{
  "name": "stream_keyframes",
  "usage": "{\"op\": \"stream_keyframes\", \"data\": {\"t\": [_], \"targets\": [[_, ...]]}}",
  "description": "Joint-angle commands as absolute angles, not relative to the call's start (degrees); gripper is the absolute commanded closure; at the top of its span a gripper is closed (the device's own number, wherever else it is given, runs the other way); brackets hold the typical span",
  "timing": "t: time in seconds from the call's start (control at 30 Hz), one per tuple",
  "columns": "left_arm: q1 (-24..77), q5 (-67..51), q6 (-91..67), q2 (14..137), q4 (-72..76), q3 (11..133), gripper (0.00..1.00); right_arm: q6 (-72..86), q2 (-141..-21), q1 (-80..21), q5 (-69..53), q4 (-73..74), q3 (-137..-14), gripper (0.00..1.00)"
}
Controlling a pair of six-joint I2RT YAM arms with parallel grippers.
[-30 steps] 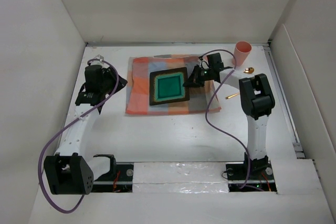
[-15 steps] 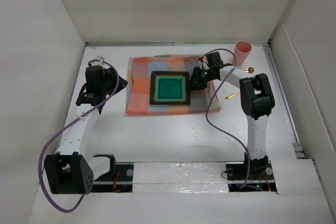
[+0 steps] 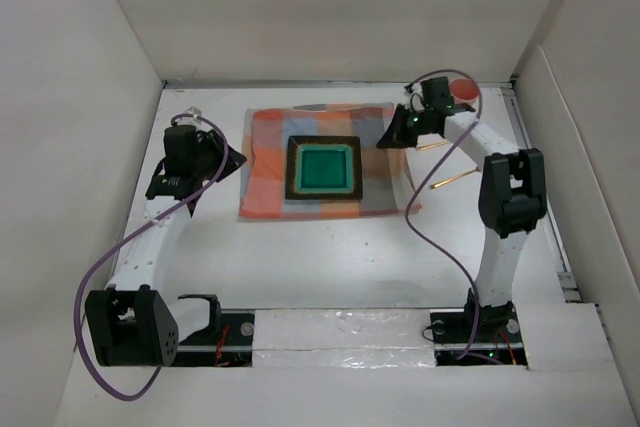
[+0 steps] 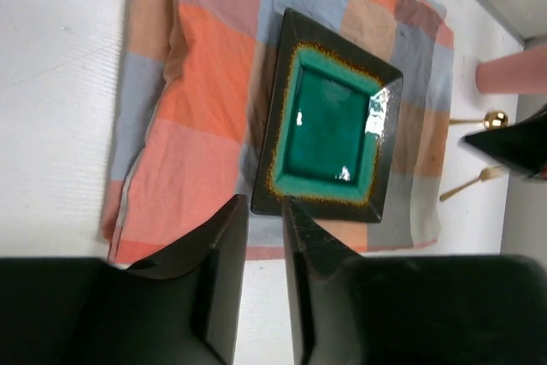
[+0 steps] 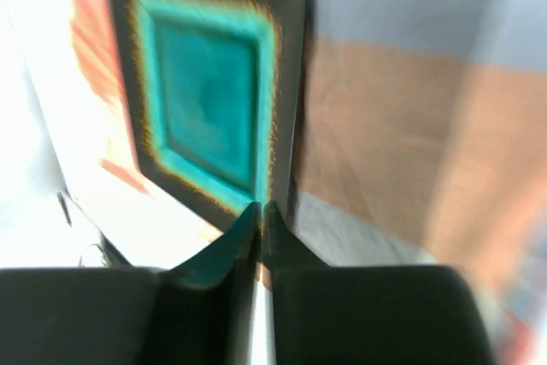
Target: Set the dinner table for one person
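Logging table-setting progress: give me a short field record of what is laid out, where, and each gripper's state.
cloth: checked cloth flat on the dinner table
plate: square teal plate centred on the cloth
cup: pink cup on the table, beyond the cloth's far right corner
cutlery: gold spoon and gold fork on the table, right of the cloth
left gripper: slightly open, empty, by the cloth's left edge
right gripper: shut, nothing visibly held, above the cloth's far right corner
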State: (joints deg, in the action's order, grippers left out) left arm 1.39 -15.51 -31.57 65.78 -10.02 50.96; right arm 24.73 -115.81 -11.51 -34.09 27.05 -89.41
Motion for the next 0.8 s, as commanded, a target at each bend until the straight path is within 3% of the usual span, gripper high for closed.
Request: {"op": "stream_keyframes", "data": {"t": [0.0, 0.1, 0.3, 0.4, 0.43, 0.53, 0.77], "targets": [[1.4, -21.2, -32.7, 66.0, -10.8, 53.0, 0.81, 24.1, -109.0, -4.9, -33.2, 26.9, -97.0, 1.00], [1.4, -25.3, -33.9, 66.2, -9.9, 53.6, 1.00, 25.2, -109.4, -1.3, -26.5, 27.5, -105.4, 1.00], [1.4, -22.1, -30.6, 63.5, -12.7, 53.4, 1.00, 21.0, -117.0, -0.3, -0.4, 37.9, -128.2, 1.00], [1.4, -22.2, -29.8, 63.4, -13.1, 51.9, 1.00, 19.2, -122.9, -0.3, 6.9, 43.8, -135.2, 0.77], [1.4, -22.5, -29.8, 63.5, -12.9, 51.2, 0.98, 17.9, -124.0, -0.3, 7.6, 45.2, -137.7, 0.60], [1.4, -24.3, -29.8, 64.1, -12.4, 50.3, 0.88, 15.5, -126.5, -0.9, 11.8, 46.1, -139.0, 0.46], [1.4, -25.7, -29.6, 65.2, -12.2, 50.3, 0.81, 12.0, -130.3, -0.4, 15.0, 45.4, -139.7, 0.44]]}}
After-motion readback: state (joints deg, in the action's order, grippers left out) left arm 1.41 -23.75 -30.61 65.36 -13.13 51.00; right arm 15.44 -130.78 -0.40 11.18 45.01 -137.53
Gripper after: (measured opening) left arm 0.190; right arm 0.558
